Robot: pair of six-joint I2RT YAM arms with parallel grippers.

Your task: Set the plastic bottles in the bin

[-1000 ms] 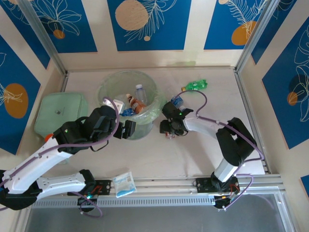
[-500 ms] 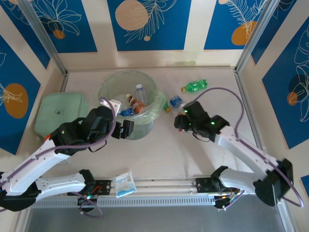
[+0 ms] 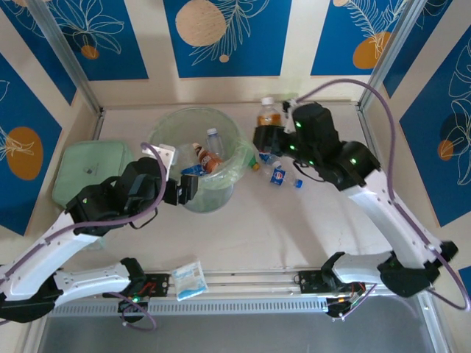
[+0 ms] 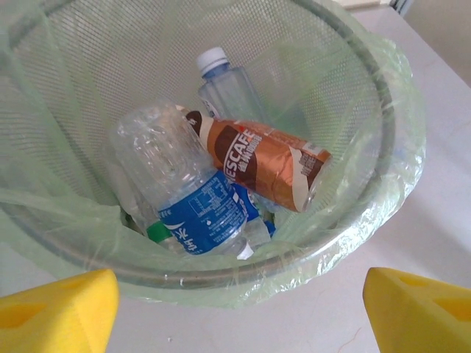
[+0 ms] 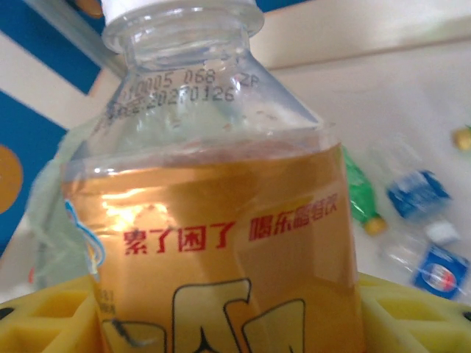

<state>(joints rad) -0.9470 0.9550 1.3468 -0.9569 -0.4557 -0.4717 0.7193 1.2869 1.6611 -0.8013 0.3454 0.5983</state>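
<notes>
Cream table: carrying the bin toward its far-left corner, with loose bottles lying just right of the bin.
Translucent bin: standing where it was a second ago. It is holding a crumpled clear bottle with a blue label, a brown Nescafe bottle and a white-capped clear bottle.
Raised right gripper: a second ago it was working low at the table, just right of the bin. Now it is riding high toward the far edge, beside the bin's right rim, its yellow pads pinching a bottle by the body.
Idle left gripper: keeping to the bin's near side and looking down into it, with its yellow fingers spread wide and gripping nothing.
Lifted orange-labelled bottle: being carried upright with its white cap on top, clear of the table and not yet over the bin's mouth.
Loose bottles: a blue-labelled bottle is lying right of the bin, and a green soda bottle is lying nearby.
Meaning for the task: the pick is looking finished and the carry is starting. A short move leftward over the rim is probably coming next, and several bottles are waiting after that.
</notes>
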